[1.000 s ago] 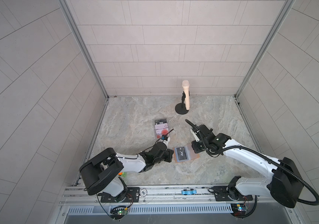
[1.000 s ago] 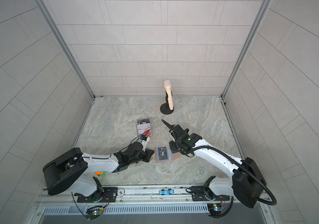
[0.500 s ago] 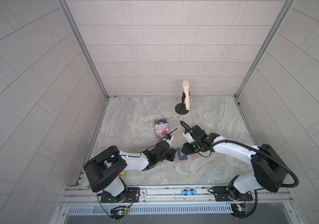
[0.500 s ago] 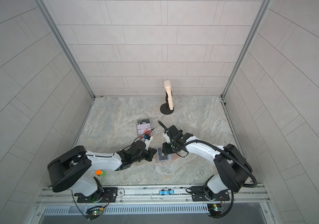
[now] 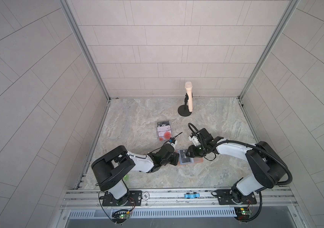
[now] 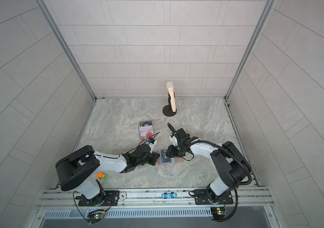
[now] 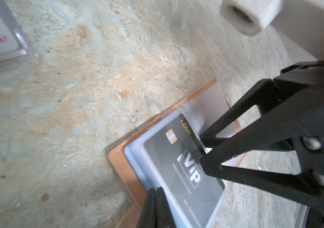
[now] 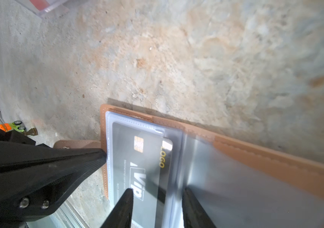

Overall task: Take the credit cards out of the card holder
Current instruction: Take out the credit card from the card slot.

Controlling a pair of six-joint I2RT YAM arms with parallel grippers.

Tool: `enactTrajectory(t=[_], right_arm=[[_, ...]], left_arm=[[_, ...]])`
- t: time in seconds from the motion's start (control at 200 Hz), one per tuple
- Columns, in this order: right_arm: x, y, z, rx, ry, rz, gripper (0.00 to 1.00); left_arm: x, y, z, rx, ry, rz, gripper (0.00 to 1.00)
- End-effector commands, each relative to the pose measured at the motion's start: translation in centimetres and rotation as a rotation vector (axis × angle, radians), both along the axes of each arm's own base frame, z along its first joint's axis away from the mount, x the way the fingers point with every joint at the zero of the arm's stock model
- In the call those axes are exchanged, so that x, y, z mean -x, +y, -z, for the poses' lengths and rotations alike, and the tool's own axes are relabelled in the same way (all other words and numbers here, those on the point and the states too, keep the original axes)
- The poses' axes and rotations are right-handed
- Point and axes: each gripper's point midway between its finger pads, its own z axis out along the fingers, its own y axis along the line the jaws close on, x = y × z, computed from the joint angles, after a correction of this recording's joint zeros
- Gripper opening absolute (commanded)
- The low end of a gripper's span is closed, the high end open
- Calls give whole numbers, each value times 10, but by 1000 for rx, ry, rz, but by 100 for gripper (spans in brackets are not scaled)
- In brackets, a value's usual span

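The left end effector (image 7: 155,192), pressed together, sits at the outer edge of the card holder (image 7: 117,158); whether it nips a sleeve (image 7: 135,158) I cannot tell. The right end effector (image 8: 157,191) is spread, tips straddling the inner edge of the dark grey Vip card (image 8: 137,158), which lies flat in a sleeve, long axis front to back, crosswise to the open holder. The holder lies on the table (image 5: 157,122) between both arms, snap tab (image 8: 78,144) toward the left arm.

My two arms (image 5: 234,150) show white links, black joints, looping black cables (image 5: 281,165), and black triangular tool fingers (image 8: 38,171) with silver screws (image 8: 24,202).
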Motion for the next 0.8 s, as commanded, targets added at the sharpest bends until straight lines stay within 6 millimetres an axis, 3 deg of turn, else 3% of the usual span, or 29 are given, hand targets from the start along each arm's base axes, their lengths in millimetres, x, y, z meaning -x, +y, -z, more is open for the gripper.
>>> enactTrajectory(t=[0.0,0.446,0.796], right_arm=[[6,2,9,-24,36,-16,42],[7,-3,10,-60,51,-18,33],[18,-6,-6,-97,38,-74,33]], left_arm=[[-2,-4,1,-4,3,0,7],[3,-1,12,-34,21,-7,6],[4,2,17,-37,31,-24,6]])
